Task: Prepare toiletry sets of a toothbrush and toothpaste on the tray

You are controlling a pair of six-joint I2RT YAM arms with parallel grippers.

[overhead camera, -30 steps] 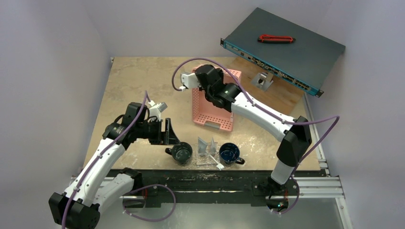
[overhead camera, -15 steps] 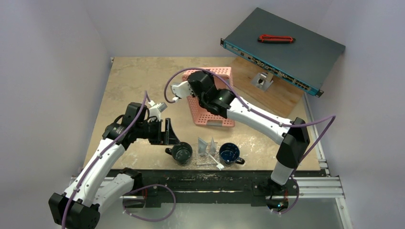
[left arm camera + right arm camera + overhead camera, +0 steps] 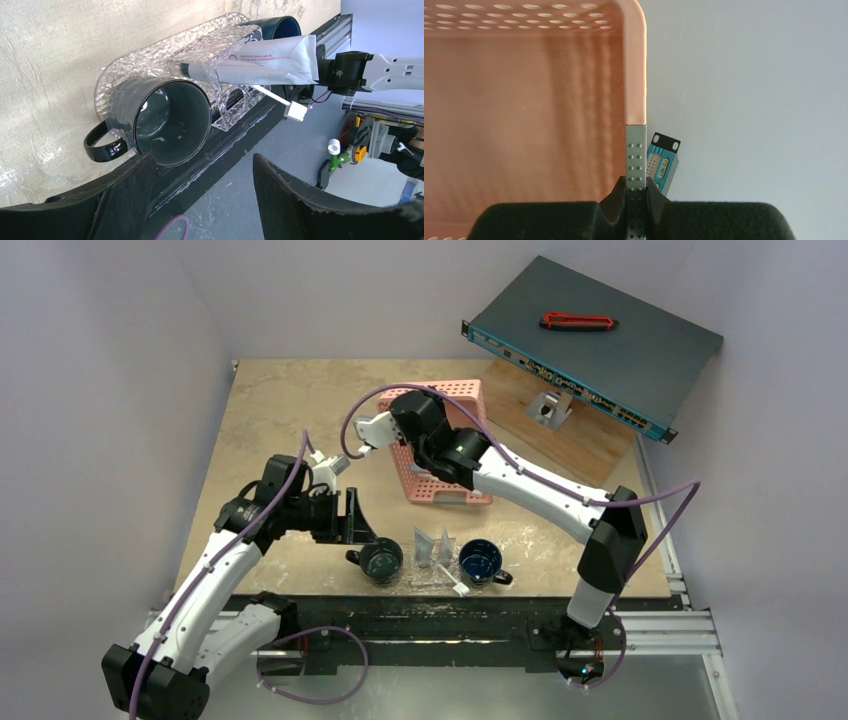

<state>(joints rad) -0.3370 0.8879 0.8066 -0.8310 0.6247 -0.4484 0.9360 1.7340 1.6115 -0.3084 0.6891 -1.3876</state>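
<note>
The right arm (image 3: 540, 480) is reaching across to the far middle of the counter (image 3: 290, 405), and its jaws are pinching together on the edge of the pink basket (image 3: 428, 486). In the right wrist view they are gripping a grey dimpled strip that is running on into the basket's pink rim, just below a rounded corner. A blue-faced network switch (image 3: 590, 345) is sitting at the far right with a red tool (image 3: 578, 320) lying on top of it.

The left arm (image 3: 225, 560) is hovering at the near left, its jaws standing well apart and holding nothing, pointing toward a dark mug (image 3: 172, 120) close in front of them.

The tray (image 3: 200, 42) is lying at the near edge of the counter, with the dark mug standing at its left end and a blue mug (image 3: 277, 24) at its right end. The toothpaste (image 3: 265, 57), white with red print, is resting on the tray between the two mugs, leaning on one of the tray's raised clear ribs. A white toothbrush (image 3: 275, 97) is lying just beneath it, its head sticking out past the tray's near side.
</note>
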